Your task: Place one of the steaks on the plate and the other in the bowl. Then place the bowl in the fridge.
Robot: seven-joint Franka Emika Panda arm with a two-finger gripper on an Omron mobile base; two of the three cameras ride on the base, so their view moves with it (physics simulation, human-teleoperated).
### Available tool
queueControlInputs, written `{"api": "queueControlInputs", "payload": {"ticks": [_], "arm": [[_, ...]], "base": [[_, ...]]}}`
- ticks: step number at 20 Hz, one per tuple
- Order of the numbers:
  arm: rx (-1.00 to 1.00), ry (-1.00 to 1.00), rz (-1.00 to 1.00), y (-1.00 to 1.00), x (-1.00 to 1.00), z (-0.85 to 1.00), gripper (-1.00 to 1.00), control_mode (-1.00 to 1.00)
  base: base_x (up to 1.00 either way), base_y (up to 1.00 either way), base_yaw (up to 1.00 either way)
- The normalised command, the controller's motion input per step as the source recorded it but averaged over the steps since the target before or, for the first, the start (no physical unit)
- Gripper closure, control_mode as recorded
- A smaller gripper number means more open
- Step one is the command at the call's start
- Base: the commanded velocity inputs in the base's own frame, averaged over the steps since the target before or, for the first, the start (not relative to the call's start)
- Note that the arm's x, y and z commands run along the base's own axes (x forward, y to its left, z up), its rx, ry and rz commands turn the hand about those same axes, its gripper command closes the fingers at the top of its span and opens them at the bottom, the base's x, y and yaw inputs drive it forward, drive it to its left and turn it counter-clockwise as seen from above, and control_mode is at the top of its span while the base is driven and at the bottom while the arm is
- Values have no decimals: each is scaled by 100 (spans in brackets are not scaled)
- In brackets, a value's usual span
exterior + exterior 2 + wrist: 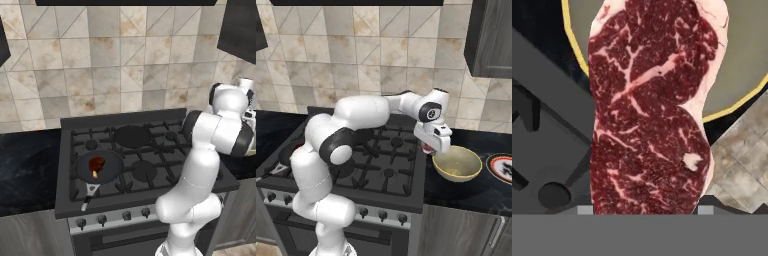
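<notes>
- The stove (145, 165), dark with black grates, fills the middle of the left base view.
- A black frying pan (98, 167) sits on its front-left burner, at centre left.
- The black counter (476, 192) runs along the right of the right base view.
- On it stand the tan bowl (457, 163) and, at the right edge, the patterned plate (502, 167).

The marbled steak (649, 107) hides the claw's tips and most of the bowl (747, 50); in the right base view the plate (502, 168) is cut by the right edge.
</notes>
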Motion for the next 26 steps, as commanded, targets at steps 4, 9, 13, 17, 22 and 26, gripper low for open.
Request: {"api": "queueControlInputs", "payload": {"ticks": [4,9,13,17,22,26], "arm": [[0,3,-19,-52,8,-31,100,-100],[0,10,-17,-51,13,-19,100,-100],[0,10,-11,-46,36,-29,100,-100],[0,-8,-5,-41,33,-30,100,-100],[0,-8,0,-3,26,-27,100,-100],[0,9,0,7,-1,-54,100,-100]], "base": [[0,0,0],[0,0,0],[0,0,0],[0,0,0],[0,0,0],[0,0,0]]}}
